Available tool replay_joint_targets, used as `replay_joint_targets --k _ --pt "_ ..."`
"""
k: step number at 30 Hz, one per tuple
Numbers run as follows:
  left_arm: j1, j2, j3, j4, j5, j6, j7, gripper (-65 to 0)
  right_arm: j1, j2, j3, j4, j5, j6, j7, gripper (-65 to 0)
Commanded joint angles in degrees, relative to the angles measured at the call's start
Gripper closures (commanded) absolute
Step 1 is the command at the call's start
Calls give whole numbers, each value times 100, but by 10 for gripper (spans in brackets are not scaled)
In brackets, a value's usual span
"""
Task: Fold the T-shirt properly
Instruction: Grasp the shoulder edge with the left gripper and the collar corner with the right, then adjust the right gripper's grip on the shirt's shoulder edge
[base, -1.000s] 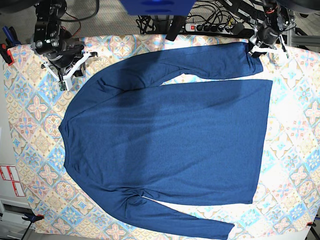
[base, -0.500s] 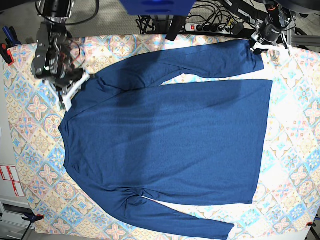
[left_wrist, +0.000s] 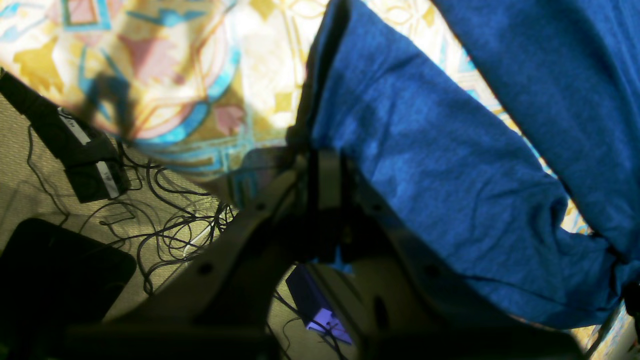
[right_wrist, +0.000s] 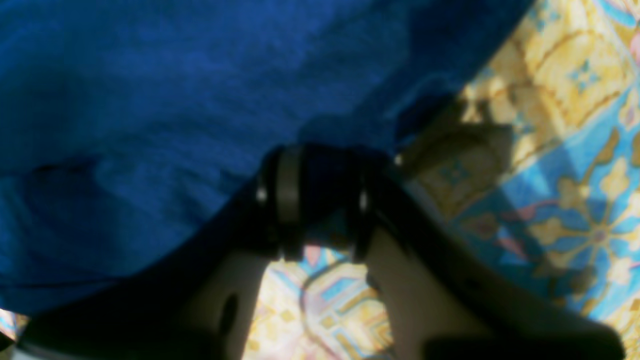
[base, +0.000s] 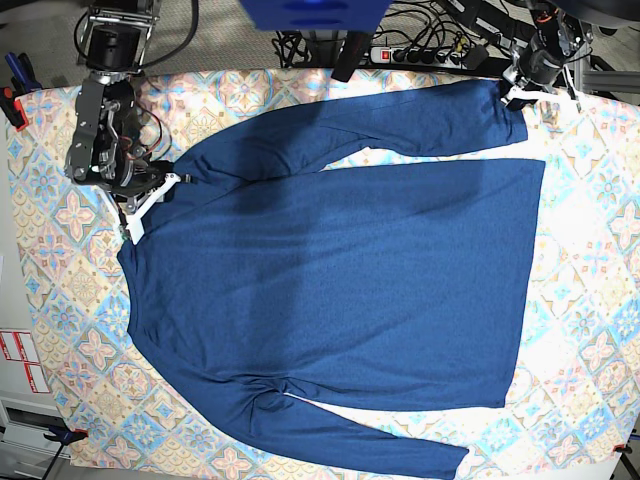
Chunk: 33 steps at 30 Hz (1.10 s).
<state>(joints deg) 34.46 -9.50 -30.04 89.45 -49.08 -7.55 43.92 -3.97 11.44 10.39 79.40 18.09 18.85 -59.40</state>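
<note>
The navy long-sleeved T-shirt (base: 330, 280) lies spread flat on the tablecloth, neck to the left and hem to the right. Its upper sleeve runs to the back right. My left gripper (base: 522, 93) sits at that sleeve's cuff. In the left wrist view its jaws (left_wrist: 325, 165) are pressed together on the edge of the cuff (left_wrist: 320, 110). My right gripper (base: 150, 203) is at the shirt's upper left shoulder. In the right wrist view its jaws (right_wrist: 320, 200) stand a little apart, with the blue fabric (right_wrist: 150, 100) of the shoulder edge below them.
The pastel tile-patterned tablecloth (base: 580, 300) covers the table. A power strip and cables (base: 420, 52) lie behind the back edge; the cables also show on the floor in the left wrist view (left_wrist: 165, 230). Red-and-white labels (base: 20, 360) are at the left.
My right gripper has moved from the table's back left corner down toward the shirt's shoulder. My left gripper has stayed still at the cuff.
</note>
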Motion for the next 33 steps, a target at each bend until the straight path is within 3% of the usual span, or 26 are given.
replay_joint_targets --k 1,7,11,23,33 --pt "40 -57 -24 70 -37 -32 -45 0 102 65 20 12 51 18 54 -135" --pt "40 -57 -16 70 -37 -32 -36 0 181 65 20 -410 42 18 54 -121" --pt "40 -57 -16 70 -37 -32 -36 0 181 65 46 -454 24 18 45 0" --pt "31 -101 -33 70 -19 -32 -80 0 -38 65 548 135 33 18 1 -2" --pt "31 -101 -42 79 -19 -40 -89 0 -232 73 512 830 51 18 -8 -4"
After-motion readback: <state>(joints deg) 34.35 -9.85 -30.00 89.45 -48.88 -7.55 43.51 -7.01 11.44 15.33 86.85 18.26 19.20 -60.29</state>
